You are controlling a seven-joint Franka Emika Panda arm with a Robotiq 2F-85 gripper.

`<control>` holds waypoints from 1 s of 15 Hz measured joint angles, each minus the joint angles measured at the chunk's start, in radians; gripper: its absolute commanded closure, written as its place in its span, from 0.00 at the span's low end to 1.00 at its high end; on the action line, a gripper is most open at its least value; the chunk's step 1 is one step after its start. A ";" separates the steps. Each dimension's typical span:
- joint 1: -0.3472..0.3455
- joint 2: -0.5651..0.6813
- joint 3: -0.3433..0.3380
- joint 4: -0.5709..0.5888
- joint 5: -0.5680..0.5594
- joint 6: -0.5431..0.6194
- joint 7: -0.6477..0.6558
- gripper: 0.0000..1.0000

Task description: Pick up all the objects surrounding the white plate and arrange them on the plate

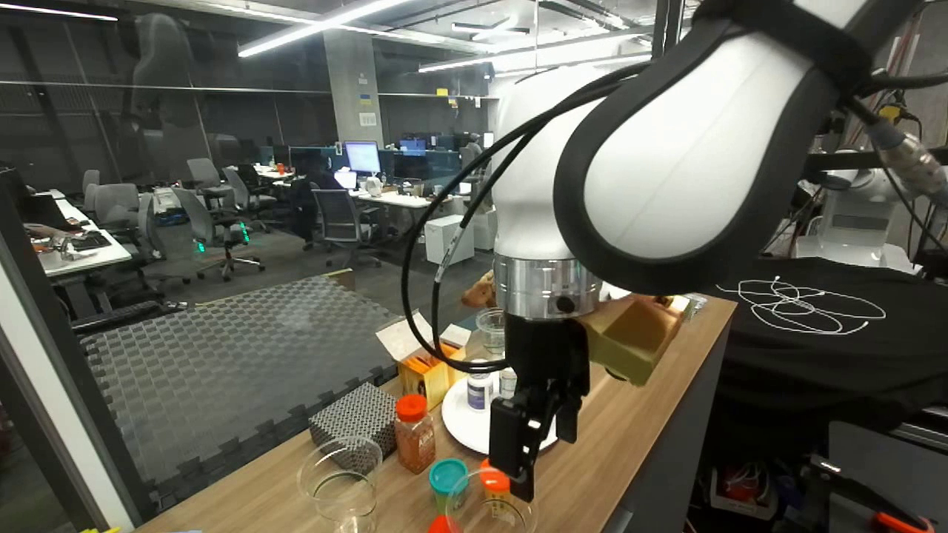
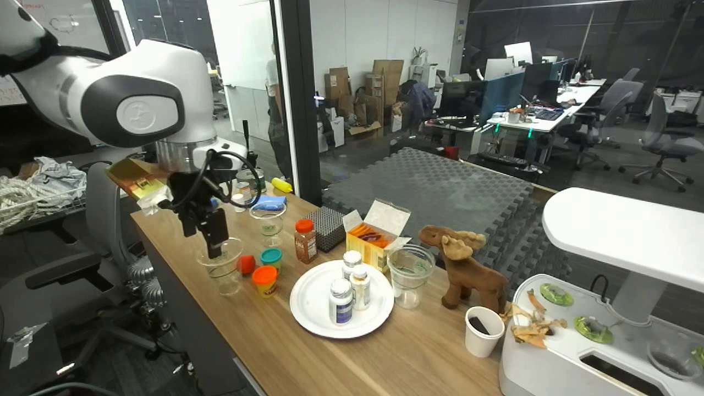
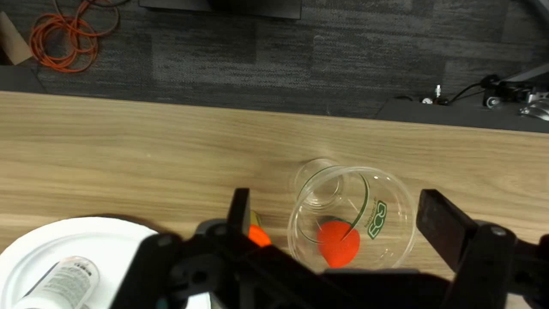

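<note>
— Where must it all go?
— The white plate [image 2: 308, 305].
— And your gripper [image 3: 339, 216]?
— Spread wide, nothing gripped. The clear plastic cup [image 2: 224, 275] shows between my jaws; whether I straddle its rim or sit above, I can't tell. It stands off the plate. I expect it light, thin and easily crushed, so I'd squeeze gently just under the rim.
— The rest beside the plate?
— The red-capped spice jar [image 2: 306, 242] should be heavier, stiff, slick: round its middle. The orange-lidded Play-Doh tub [image 2: 265, 281] looks sturdy: by the lid.
</note>
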 measured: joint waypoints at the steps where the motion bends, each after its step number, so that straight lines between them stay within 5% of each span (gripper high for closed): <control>1: 0.002 0.006 0.005 -0.005 0.010 0.025 0.000 0.00; 13: 0.025 0.146 0.004 -0.011 0.013 0.250 0.030 0.00; 15: 0.034 0.165 -0.009 -0.010 -0.004 0.273 0.046 0.26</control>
